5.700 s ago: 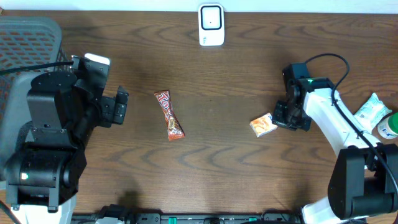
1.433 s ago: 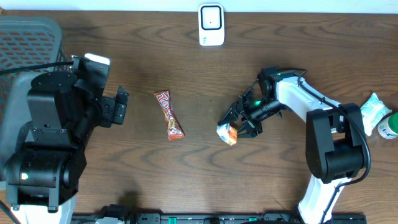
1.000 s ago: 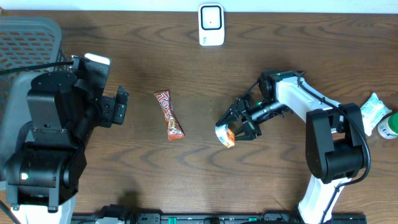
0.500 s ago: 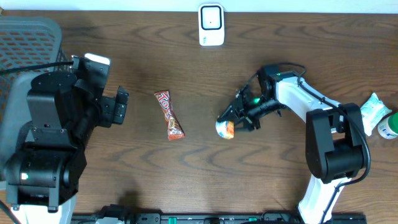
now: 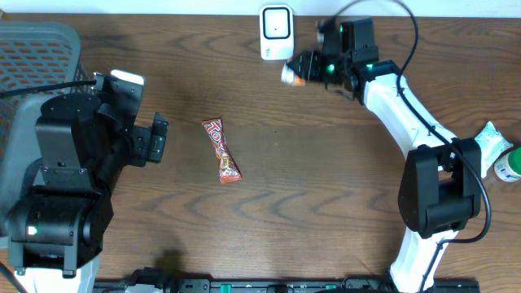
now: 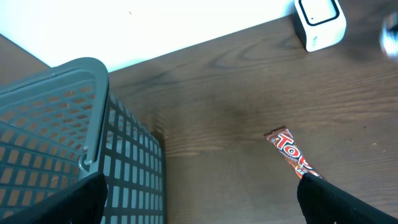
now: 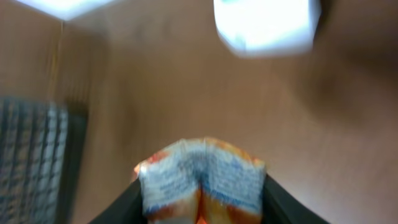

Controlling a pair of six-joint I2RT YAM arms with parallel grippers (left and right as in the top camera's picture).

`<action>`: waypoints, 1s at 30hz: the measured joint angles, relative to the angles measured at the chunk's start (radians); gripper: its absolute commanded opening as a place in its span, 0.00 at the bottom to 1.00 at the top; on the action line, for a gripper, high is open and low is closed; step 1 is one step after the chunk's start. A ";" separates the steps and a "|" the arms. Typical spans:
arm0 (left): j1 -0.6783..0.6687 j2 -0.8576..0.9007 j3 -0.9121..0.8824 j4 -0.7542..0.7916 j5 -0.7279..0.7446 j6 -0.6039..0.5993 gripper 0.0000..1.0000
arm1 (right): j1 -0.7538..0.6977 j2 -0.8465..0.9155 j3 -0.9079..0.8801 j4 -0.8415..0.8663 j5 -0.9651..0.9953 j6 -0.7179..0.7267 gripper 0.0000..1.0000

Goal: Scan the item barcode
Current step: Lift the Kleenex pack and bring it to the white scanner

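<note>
Right gripper (image 5: 308, 70) clamping small orange-and-white crinkled snack packet (image 5: 293, 76), holding it in air. Packet hovering just in front of white box-shaped barcode scanner (image 5: 277, 32), near, not touching. I'm judging scanner face lying ahead-left of packet; barcode side I cannot tell. Left gripper (image 5: 159, 138) hanging wide open, well apart.

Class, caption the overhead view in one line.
Jaws of the right arm hold a small orange-and-white packet near the white box-shaped scanner.

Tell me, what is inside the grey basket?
Nothing shows in the visible part of the basket; the left arm covers the rest from above.
</note>
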 measured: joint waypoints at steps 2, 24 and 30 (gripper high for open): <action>0.000 0.000 0.000 0.000 0.000 0.000 0.98 | 0.011 0.000 0.001 0.114 0.096 0.003 0.29; 0.000 0.000 0.000 0.000 0.000 0.000 0.98 | 0.055 0.355 0.233 0.582 0.378 -0.008 0.41; 0.000 0.000 0.000 0.000 0.000 0.000 0.98 | 0.072 0.426 0.364 0.552 0.389 -0.056 0.47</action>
